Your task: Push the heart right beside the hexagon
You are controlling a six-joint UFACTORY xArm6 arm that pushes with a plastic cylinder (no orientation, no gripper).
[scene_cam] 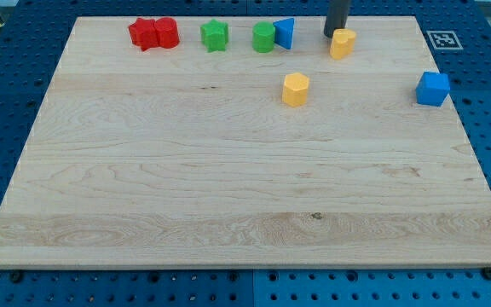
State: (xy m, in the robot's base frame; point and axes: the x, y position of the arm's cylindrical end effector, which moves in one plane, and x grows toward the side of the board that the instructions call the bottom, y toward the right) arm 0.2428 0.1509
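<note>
tool [332, 35] touching yellow heart [342, 43], yellow hexagon [296, 89] apart

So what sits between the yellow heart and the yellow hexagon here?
Nothing: in the camera view only bare wood separates the yellow heart from the yellow hexagon. My tip stands at the heart's upper-left edge, on the far side.

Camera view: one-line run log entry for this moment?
tip at view's top, touching yellow heart from upper left | yellow hexagon apart, lower left of heart | heart not yet beside hexagon
</note>
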